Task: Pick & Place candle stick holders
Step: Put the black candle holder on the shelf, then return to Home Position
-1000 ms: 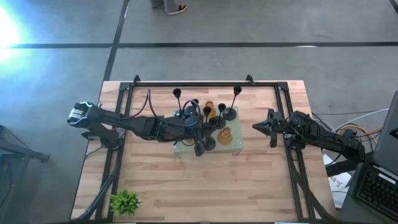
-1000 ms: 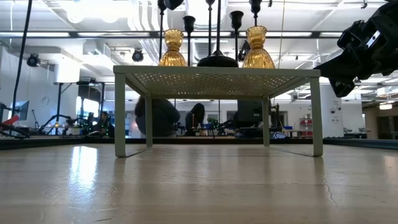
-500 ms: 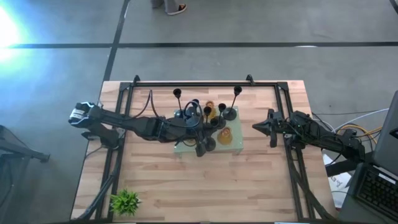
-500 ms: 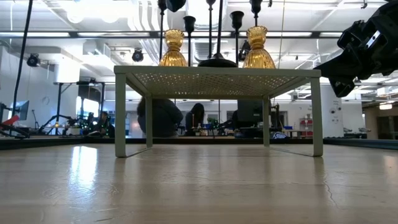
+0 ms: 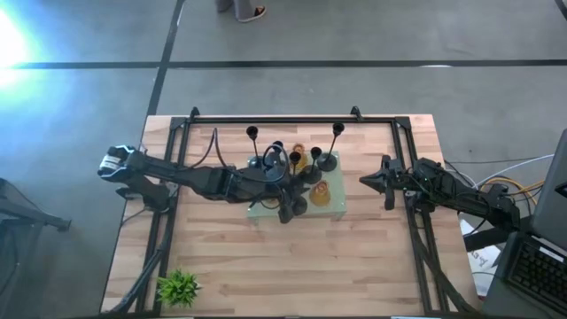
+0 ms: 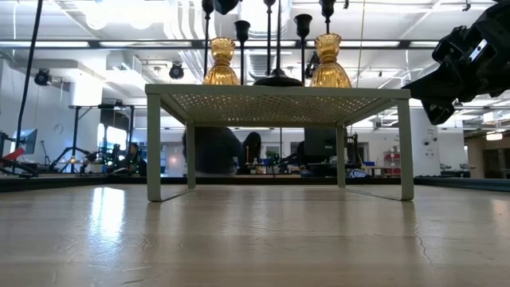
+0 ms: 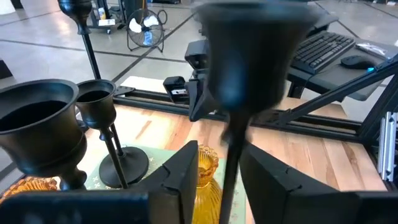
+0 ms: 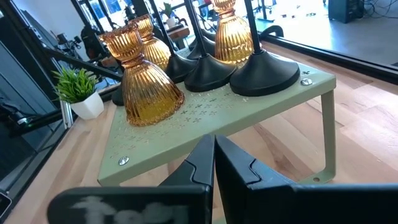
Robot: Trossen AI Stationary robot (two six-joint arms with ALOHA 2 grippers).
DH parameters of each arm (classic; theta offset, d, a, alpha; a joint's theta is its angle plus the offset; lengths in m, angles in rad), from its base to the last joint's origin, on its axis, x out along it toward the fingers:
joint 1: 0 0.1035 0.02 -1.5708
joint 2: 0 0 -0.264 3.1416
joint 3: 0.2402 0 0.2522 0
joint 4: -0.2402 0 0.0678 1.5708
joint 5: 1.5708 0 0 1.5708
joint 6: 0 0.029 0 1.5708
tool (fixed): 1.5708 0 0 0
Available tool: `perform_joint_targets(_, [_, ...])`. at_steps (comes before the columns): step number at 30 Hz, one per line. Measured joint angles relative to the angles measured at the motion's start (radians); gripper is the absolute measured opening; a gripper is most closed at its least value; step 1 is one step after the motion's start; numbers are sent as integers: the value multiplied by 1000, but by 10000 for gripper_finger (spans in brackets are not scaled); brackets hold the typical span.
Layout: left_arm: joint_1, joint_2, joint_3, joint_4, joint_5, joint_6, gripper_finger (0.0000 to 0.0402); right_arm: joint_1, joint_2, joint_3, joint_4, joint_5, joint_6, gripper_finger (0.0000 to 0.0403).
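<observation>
The left gripper [image 7: 219, 158] comes from 9 o'clock and is over the pale green stand [image 5: 335, 211] in the middle of the table [image 5: 266, 266]. Its fingers are parted, and the thin stem of a black candle holder [image 7: 249, 56] stands between them. One finger is very close to the stem, while a gap shows at the other, so I judge that the stem is no longer clamped. The base of this holder sits near the 6 o'clock edge of the stand.

Beyond it, toward 12 o'clock, the other black holders [image 5: 335, 146] and the amber glass holders [image 8: 146, 87] crowd on the same stand.

The right gripper [image 8: 214, 146] waits at 3 o'clock from the stand, closed and empty.

In the last second neither arm moves and no holder shifts. Only a person [image 6: 211, 151] in the room behind goes a little sideways. I think this means the holder is set down and the left gripper is letting it go.
</observation>
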Motion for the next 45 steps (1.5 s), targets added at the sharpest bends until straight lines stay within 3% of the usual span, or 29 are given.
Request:
perform_joint_targets(13, [3,-98,0,-170,0,14,208,0,0,0,0,0,0,8])
perform_joint_targets(27, [-39,-364,-25,-503,7,-16,215,0,0,0,0,0,0,8])
perform_joint_targets(31, [-114,-476,-152,-442,15,67,208,0,0,0,0,0,0,8])
perform_joint_targets(35, [-179,-607,-346,-240,46,182,198,0,0,0,0,0,0,8])
perform_joint_targets(40, [-170,-781,-570,-63,44,215,178,0,0,0,0,0,0,8])
perform_joint_targets(45, [-150,-950,-749,66,65,227,129,0,0,0,0,0,0,8])
